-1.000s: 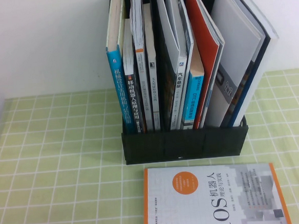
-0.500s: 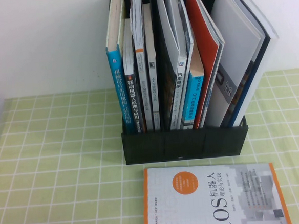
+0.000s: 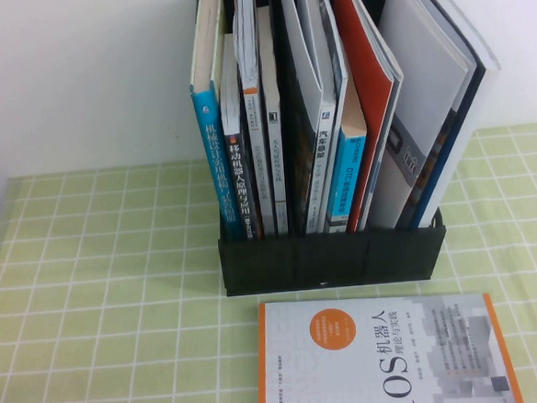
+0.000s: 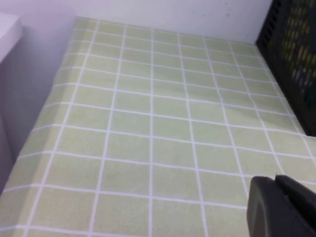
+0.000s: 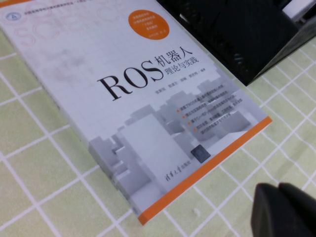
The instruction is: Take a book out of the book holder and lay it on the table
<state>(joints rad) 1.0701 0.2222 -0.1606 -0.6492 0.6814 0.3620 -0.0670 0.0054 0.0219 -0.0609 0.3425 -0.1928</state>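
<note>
Orange stripes edge the white book (image 3: 385, 355), which in the high view lies flat, cover up, on the bench (image 3: 100, 296) just in front of the black book holder (image 3: 332, 257) and apart from its low front wall. The holder keeps the rest upright: a blue-spined book (image 3: 212, 159) at its left end, a red-covered magazine (image 3: 370, 74) and a grey one (image 3: 436, 88) toward the right. Neither arm appears in this view. Half a second ago a small dark shape showed at the bottom left edge; it is gone now, while the book and holder lie just as they did.

From the left wrist, the left tool (image 4: 284, 207) shows as a dark tip over bare green cloth, with the holder's side wall (image 4: 291, 54) well apart. The tool is shut.

From the right wrist, the right tool (image 5: 286, 210) hangs just beside the book's (image 5: 148, 103) orange-edged corner, not touching it and holding nothing; it is shut too.

By my judgement the task is essentially done: the book is out and lying flat, and only parking the arms is left.
</note>
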